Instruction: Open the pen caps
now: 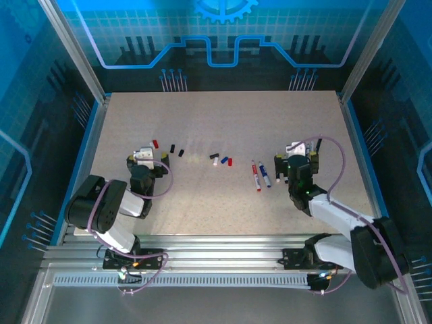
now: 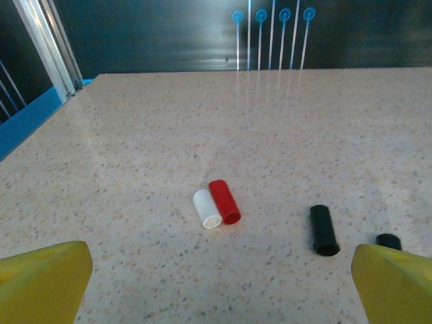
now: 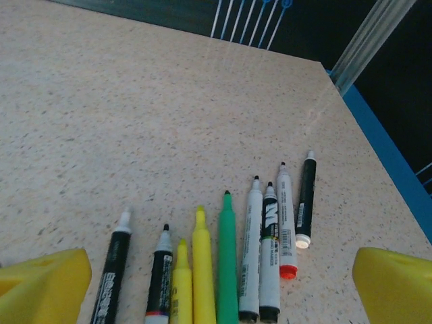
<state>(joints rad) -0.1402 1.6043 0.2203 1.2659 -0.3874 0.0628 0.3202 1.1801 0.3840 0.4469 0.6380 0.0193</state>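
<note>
Loose pen caps lie in front of my left gripper (image 2: 219, 293), which is open and holds nothing: a white cap (image 2: 206, 209) touching a red cap (image 2: 224, 201), and two black caps (image 2: 323, 230) (image 2: 388, 240) to the right. From above, the left gripper (image 1: 145, 155) sits just short of the red cap (image 1: 154, 144). More caps (image 1: 224, 160) lie mid-table. My right gripper (image 3: 219, 293) is open over a row of several uncapped pens, among them a green one (image 3: 227, 263) and yellow ones (image 3: 201, 270). Two pens (image 1: 260, 175) lie left of the right gripper (image 1: 297, 150).
The speckled table (image 1: 223, 121) is bounded by a blue strip and metal posts (image 1: 94, 111) on the left and a blue edge (image 3: 381, 145) on the right. A dark back wall with thin blue pins (image 2: 270, 37) stands behind the far edge.
</note>
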